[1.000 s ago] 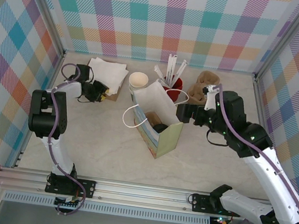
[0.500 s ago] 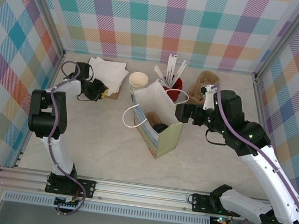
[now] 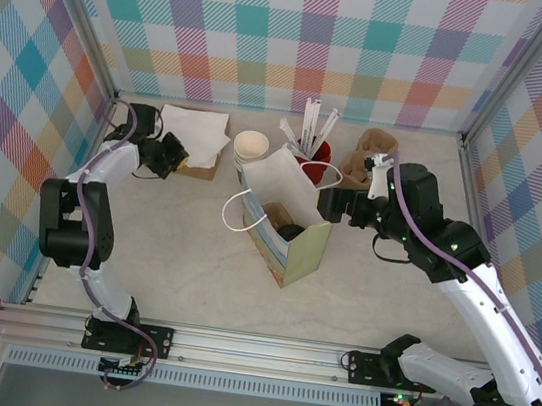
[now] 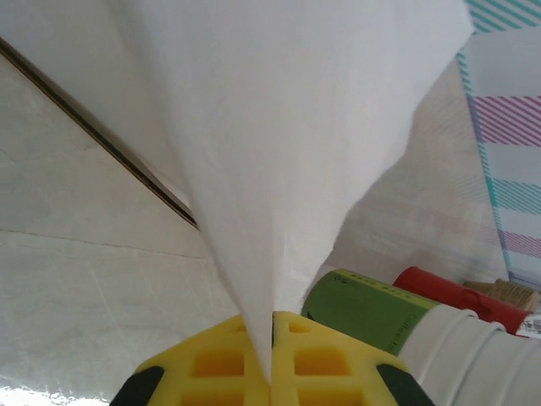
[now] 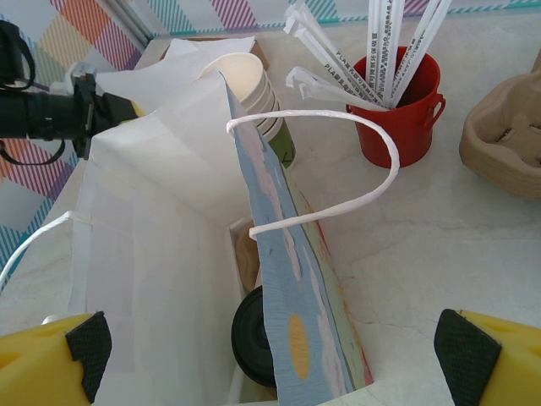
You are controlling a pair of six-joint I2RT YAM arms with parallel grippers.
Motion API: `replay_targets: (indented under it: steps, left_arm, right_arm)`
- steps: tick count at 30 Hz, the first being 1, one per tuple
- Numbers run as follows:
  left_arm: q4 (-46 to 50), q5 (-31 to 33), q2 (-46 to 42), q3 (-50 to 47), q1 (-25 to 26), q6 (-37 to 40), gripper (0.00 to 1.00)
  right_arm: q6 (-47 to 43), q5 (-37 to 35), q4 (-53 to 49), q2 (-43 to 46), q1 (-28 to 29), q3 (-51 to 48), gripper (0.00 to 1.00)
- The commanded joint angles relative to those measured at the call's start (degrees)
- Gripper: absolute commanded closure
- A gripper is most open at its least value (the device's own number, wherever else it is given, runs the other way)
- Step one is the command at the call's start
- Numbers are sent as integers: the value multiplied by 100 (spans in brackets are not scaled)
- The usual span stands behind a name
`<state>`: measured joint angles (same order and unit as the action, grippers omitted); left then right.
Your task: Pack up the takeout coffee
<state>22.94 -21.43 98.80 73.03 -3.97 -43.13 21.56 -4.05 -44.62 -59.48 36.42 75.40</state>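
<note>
Left pincer (image 4: 270, 376) fully closed, pinching one white napkin (image 4: 279, 152) at ten o'clock of the bag (image 3: 274, 178).
Over the last second it shut and drew back toward ten o'clock; I judge the napkin goes into the bag next. The takeout coffee (image 5: 252, 338) already sits inside, black lid up. Right pincer (image 3: 331, 204) hangs wide open, empty, at three o'clock. I count one bag, one red cup (image 3: 320, 152), one cream cup stack (image 3: 251, 145), one napkin pile (image 3: 196, 127).

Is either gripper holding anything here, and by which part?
The left gripper is shut on a white napkin, pinching its edge between the fingertips. The right gripper is open, facing the paper bag, holding nothing.
</note>
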Motion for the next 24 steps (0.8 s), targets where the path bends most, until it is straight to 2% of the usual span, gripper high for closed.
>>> replay_targets:
  steps: [1, 12, 18, 24]
  left_arm:
    - [372, 215, -462, 228, -94, 690, 97]
    - [925, -353, -1450, 1024, 116, 2690, 100]
    - [1097, -878, -1773, 1494, 483, 3517, 100]
    - [1145, -1426, -1967, 1929, 988, 4116, 100]
  right_arm:
    - [-121, 10, 94, -15, 29, -44, 0]
    - [-646, -278, -106, -153, 31, 455, 0]
    - [-884, 46, -66, -315, 31, 738, 0]
    - [-1305, 509, -362, -664, 31, 1462, 0]
